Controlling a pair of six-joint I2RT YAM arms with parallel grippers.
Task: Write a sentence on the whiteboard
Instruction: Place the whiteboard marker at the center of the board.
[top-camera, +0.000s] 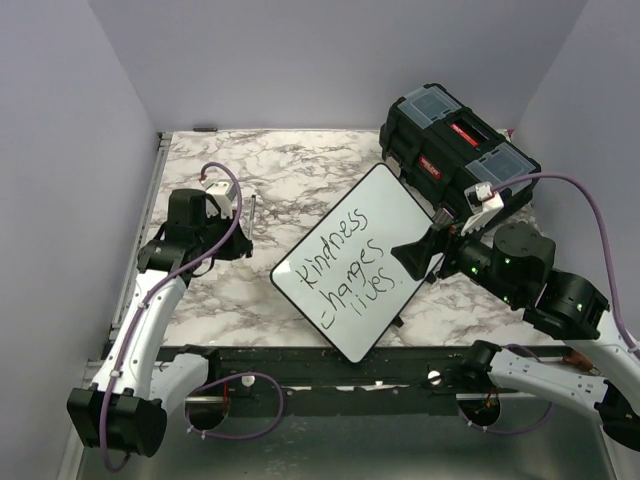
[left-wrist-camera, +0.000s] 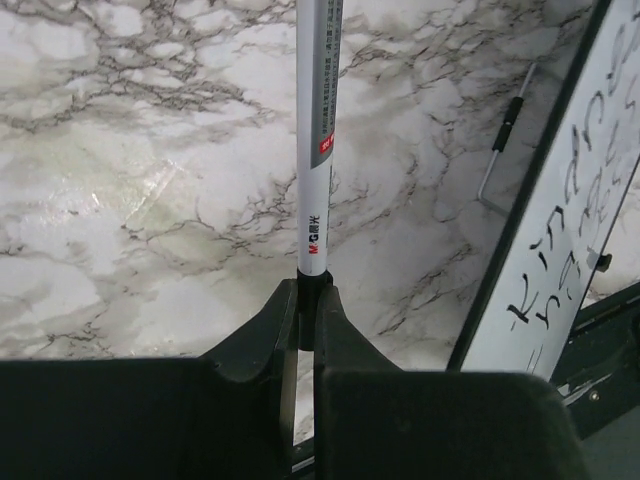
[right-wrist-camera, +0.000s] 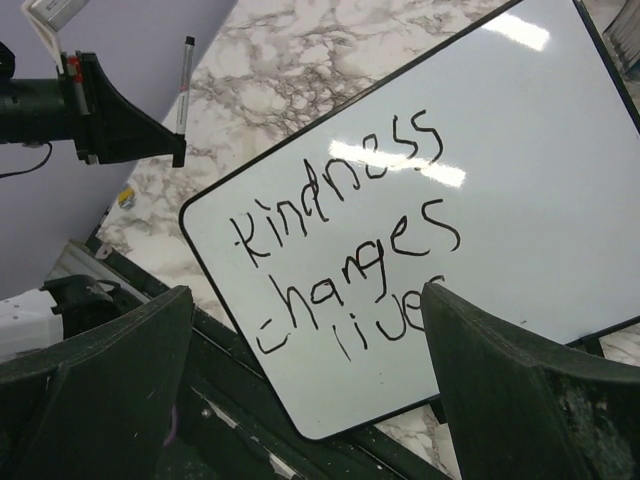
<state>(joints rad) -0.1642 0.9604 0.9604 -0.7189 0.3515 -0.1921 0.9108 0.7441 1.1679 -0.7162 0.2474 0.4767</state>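
**Three lines of lettering on the board**

Three slanted lines of black handwriting, the sentence, read "kindness changes lives" on the whiteboard. The board sits turned diagonally at the middle of the marble table, its far corner just beside a black toolbox. The left gripper is pressed together, pinching a white marker left of the board and apart from it. The right gripper is spread wide above the board's right edge, holding nothing.
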